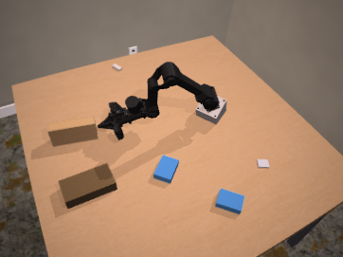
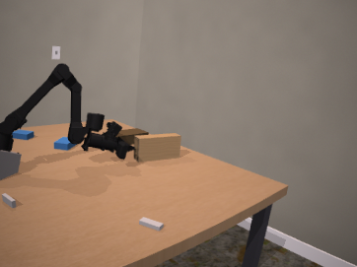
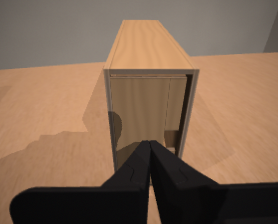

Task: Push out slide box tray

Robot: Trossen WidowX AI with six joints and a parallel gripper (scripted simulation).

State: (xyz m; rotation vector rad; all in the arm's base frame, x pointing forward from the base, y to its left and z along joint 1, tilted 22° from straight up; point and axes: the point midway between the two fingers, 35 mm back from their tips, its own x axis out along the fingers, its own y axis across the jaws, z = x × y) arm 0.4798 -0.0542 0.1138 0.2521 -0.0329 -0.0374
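My pincer [image 3: 149, 150] is clenched on nothing, its tip at the near open end of the paler slide box [image 1: 72, 131], which lies on the desk [image 1: 284, 124]. I should drive straight along the box's axis, staying low and centred so the sleeve doesn't skid. Inside, the inner tray [image 3: 140, 112] sits recessed.
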